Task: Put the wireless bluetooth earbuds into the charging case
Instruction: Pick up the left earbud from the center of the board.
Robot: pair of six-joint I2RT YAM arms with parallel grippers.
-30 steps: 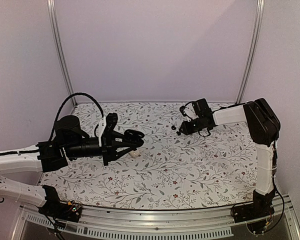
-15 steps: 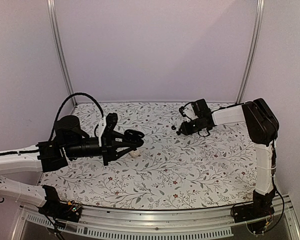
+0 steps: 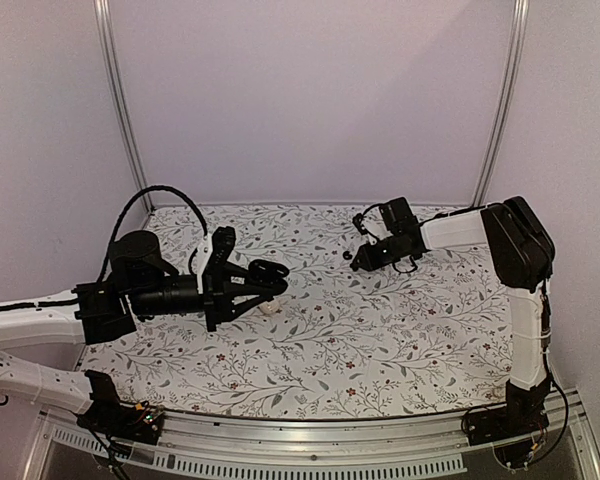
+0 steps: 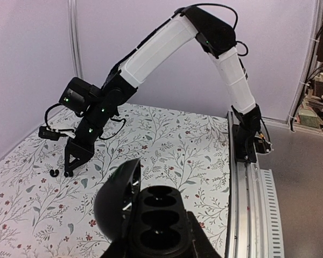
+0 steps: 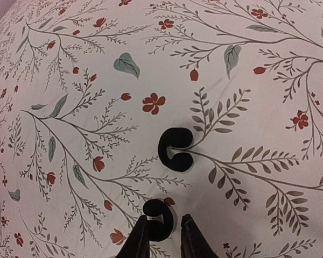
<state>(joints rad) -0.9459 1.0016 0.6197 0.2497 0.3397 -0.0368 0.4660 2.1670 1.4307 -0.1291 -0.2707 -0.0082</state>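
The left end effector [image 3: 263, 279] pinches the open charging case [image 4: 156, 215] and holds it clear of the floral tabletop [image 5: 70, 54], lid tipped back. At the far side, the right end effector [image 5: 162, 239] stands with fingers narrowly parted astride one earbud [image 5: 157, 214]; whether they clamp it cannot be told. The second earbud [image 5: 175, 149] lies just beyond, apart.

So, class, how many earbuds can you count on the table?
2 earbuds. One sits between the right gripper's fingertips; the other lies just beyond it on the cloth. The open case holds none.
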